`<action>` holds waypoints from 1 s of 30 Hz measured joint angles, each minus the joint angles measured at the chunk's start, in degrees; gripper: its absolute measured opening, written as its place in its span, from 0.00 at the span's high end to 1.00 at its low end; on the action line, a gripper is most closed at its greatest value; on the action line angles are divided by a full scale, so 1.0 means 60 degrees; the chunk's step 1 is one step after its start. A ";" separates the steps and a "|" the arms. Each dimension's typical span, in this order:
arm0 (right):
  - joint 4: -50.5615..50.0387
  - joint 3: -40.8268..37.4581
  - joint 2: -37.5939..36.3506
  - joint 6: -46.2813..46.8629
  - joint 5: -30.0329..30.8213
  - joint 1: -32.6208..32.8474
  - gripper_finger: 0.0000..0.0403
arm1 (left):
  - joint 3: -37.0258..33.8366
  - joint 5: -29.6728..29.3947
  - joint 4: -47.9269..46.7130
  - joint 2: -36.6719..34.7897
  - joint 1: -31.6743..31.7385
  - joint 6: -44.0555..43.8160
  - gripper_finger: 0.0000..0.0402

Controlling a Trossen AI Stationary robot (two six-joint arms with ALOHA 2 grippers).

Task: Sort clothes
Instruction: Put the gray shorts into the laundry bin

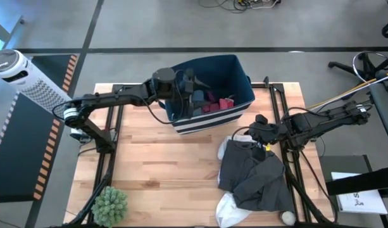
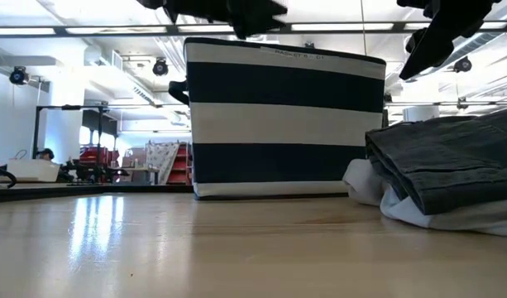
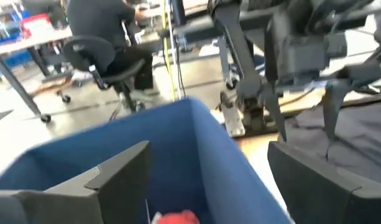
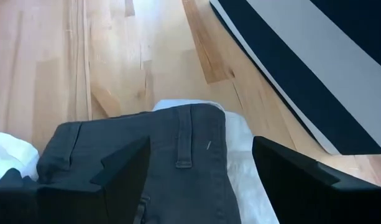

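A large dark grey garment lies crumpled on a white garment at the table's right; both show in the low view and the right wrist view. Small red and maroon clothes lie inside the navy striped bin; a red piece shows in the left wrist view. My left gripper is open and empty above the bin. My right gripper is open and empty above the grey garment's far end, near its waistband.
A small green plant stands at the table's near left corner. A white cylinder stands off the table's far left. Bare wood lies between the bin and the near edge. A person sits at a desk in the room beyond.
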 joint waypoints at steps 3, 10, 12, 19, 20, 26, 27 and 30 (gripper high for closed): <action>-0.0046 0.0000 0.0000 0.0000 0.0000 0.0000 0.32 | -0.0382 -0.0270 -0.0049 -0.0240 -0.0056 0.0068 0.21; -0.0630 0.0000 0.0386 0.0121 -0.0174 -0.0004 0.33 | -0.2013 -0.0889 0.0046 -0.1642 -0.0413 0.0123 0.24; -0.0634 0.0000 0.0599 0.0128 -0.0488 -0.0004 0.32 | -0.2556 -0.0893 0.0081 -0.2245 -0.0534 -0.0104 0.25; -0.0605 0.0000 0.1721 0.0248 -0.0732 -0.0044 0.28 | -0.4278 -0.1120 0.0231 -0.4298 -0.1466 -0.0688 0.29; -0.0600 0.0000 0.1932 0.0248 -0.0719 -0.0050 0.28 | -0.4514 -0.1334 0.0288 -0.4597 -0.1659 -0.0697 0.29; -0.0588 0.0000 0.3101 0.0050 -0.0897 -0.0088 0.26 | -0.5823 -0.2685 0.0248 -0.5903 -0.2672 -0.0993 0.28; -0.0592 0.0000 0.3267 0.0039 -0.1019 -0.0088 0.26 | -0.6034 -0.2854 0.0254 -0.6079 -0.2775 -0.1116 0.27; -0.0557 0.0000 0.3760 -0.0067 -0.1329 -0.0098 0.27 | -0.6563 -0.3227 0.0427 -0.6440 -0.3023 -0.1444 0.27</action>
